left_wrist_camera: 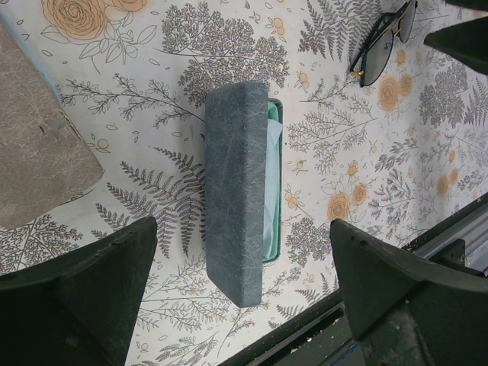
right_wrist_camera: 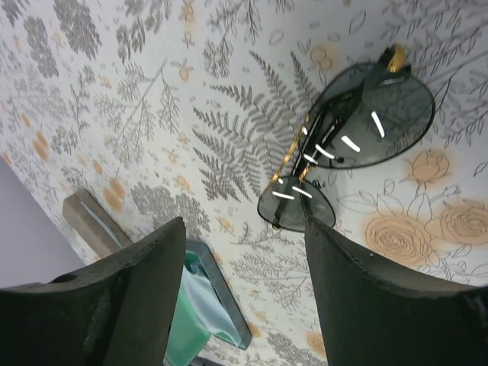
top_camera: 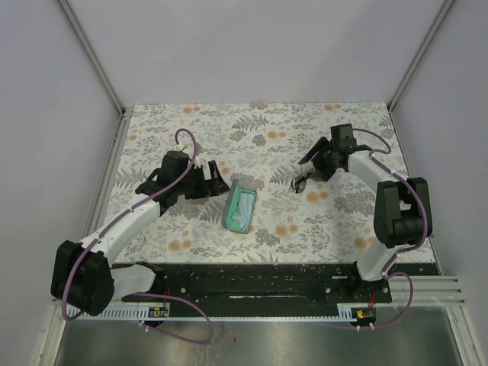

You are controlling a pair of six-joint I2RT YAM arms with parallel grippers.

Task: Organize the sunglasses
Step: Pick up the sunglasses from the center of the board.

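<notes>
A pair of sunglasses (right_wrist_camera: 352,137) with a thin dark wire frame, gold hinges and dark lenses lies folded on the floral table. It also shows in the top view as sunglasses (top_camera: 303,181) and in the left wrist view as sunglasses (left_wrist_camera: 383,40). My right gripper (right_wrist_camera: 244,229) hangs just above them, open, with nothing between its fingers; its right fingertip (right_wrist_camera: 320,236) is close to the lower lens. My left gripper (left_wrist_camera: 244,229) is wide open above the open blue-grey case (left_wrist_camera: 235,191), holding nothing. No white-framed pair is in view.
The open case (top_camera: 241,207) has a teal lining with a light-blue cloth (left_wrist_camera: 273,183) inside, its lid standing up. A tan case (left_wrist_camera: 38,145) lies by the left gripper. The table's near edge and black rail (left_wrist_camera: 427,244) run close in front of the case.
</notes>
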